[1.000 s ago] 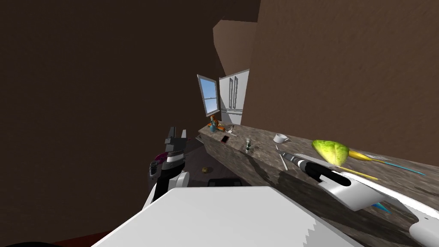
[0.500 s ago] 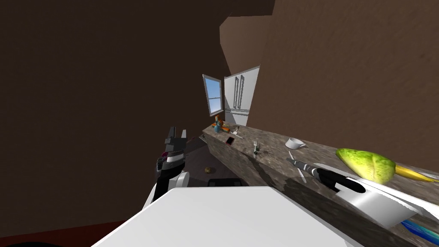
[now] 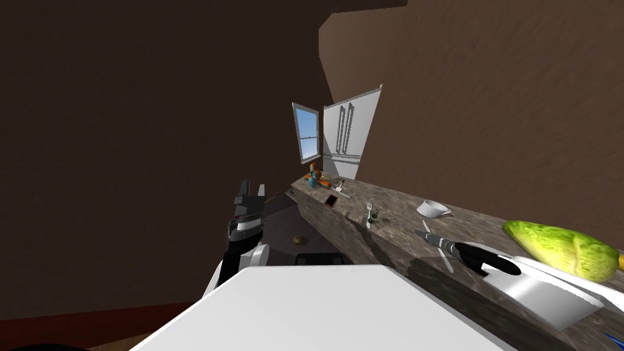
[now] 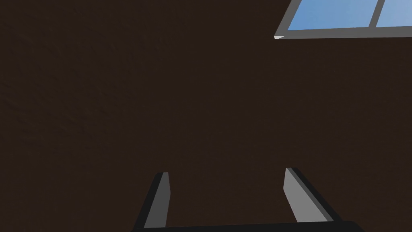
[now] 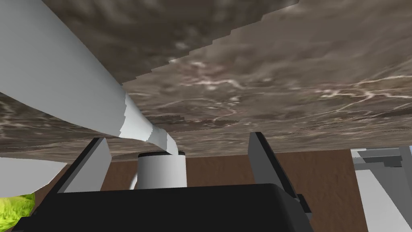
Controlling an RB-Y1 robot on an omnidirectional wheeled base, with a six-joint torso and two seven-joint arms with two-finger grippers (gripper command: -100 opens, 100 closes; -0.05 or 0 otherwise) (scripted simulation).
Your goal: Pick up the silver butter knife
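Pale-grey knife, spot: long flat pale grey butter knife [image 5: 72, 76] lay on the mottled brown-grey stone counter [image 3: 390, 226], right under the right gripper [image 3: 421, 232], near the small white cup [image 3: 432, 209], btwn it and the counter's front edge.
Right claw: fingers spread wide, gripping nothing; had the knife in the gap, much nearer one finger; contact w/ that finger not readable.
Why so: prob. spread to straddle the thin knife before pinching; arm reached low over the counter since the knife lay flat w/ little height to catch.
Left gripper [image 3: 251, 186]: held upright beside the chest, off the counter, fingers apart & empty; prob. parked out of the way.
Long axis: flat on the counter, slanted across it in head view; one end twd the cup & wall, other twd the front edge; crossed the forearm's line at an angle, not along it.
Pointing: in right wrist view the broad flat part ran away from the gripper body, narrowing twd the white cup seen beyond btwn the fingers; broad part taken for the blade, not certain.
Green leafy head [image 3: 560, 250]: lay beside the forearm, apart from the knife.
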